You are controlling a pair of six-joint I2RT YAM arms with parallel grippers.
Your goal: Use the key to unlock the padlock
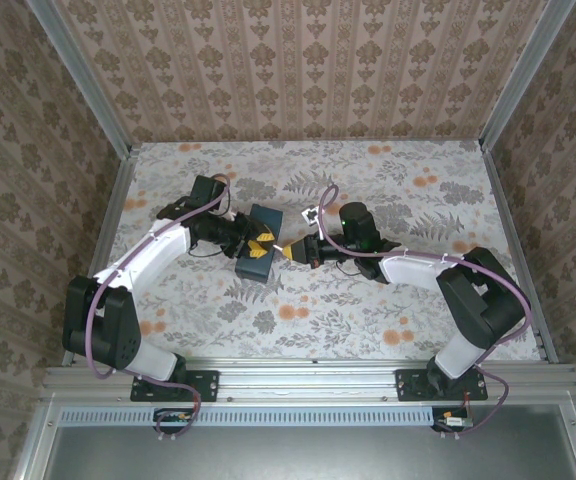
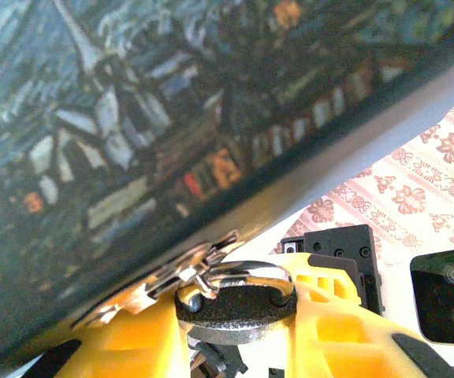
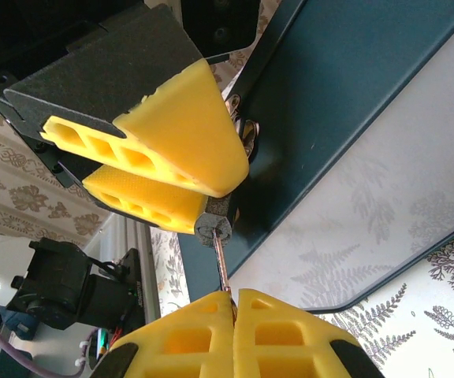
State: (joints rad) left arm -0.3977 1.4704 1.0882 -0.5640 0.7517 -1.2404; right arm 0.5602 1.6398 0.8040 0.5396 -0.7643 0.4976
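The padlock (image 2: 239,309), a dark grainy body with a chrome shackle (image 2: 251,272), sits between the yellow fingers of my left gripper (image 2: 239,335), which is shut on it. Both shackle ends sit in the body, and the shackle passes through a metal hasp (image 2: 181,272) on a dark blue box (image 1: 266,218). In the right wrist view my right gripper (image 3: 235,293) is shut on the key (image 3: 221,264). The thin blade's tip is in the keyhole at the padlock's (image 3: 213,228) bottom end. Seen from above, the two grippers (image 1: 258,246) (image 1: 290,253) meet tip to tip over the box's right edge.
The box's lid (image 2: 132,118) carries a painted night scene and lies close to the left gripper. A small white tag (image 1: 310,213) lies just behind the right gripper. Patterned walls and aluminium posts (image 1: 88,80) enclose the floral table (image 1: 368,320).
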